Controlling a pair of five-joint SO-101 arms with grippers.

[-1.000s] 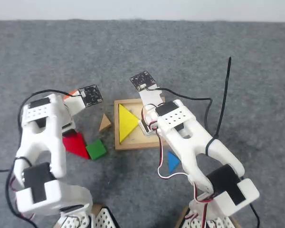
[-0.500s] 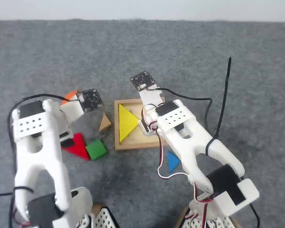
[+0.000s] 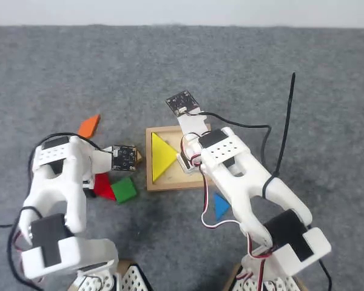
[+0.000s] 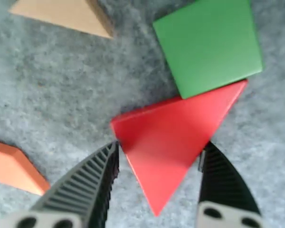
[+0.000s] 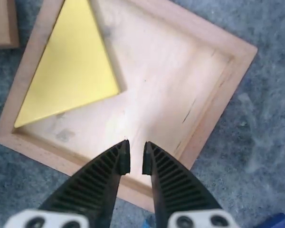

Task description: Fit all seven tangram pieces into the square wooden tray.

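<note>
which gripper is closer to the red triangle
Left. The left gripper straddles the red triangle, one open finger on each side of it. The right gripper hangs over the wooden tray, off past the green square.

We see the gripper point(image 5: 136, 159) — jaws nearly together — over the tray point(image 5: 214, 104) rim; a yellow triangle point(image 5: 71, 71) lies inside, along one wall.

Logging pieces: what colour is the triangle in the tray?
Yellow triangle, clearest in right wrist view.

Left arm point(image 3: 56, 182) half-covers red triangle point(image 3: 104, 188)
</note>
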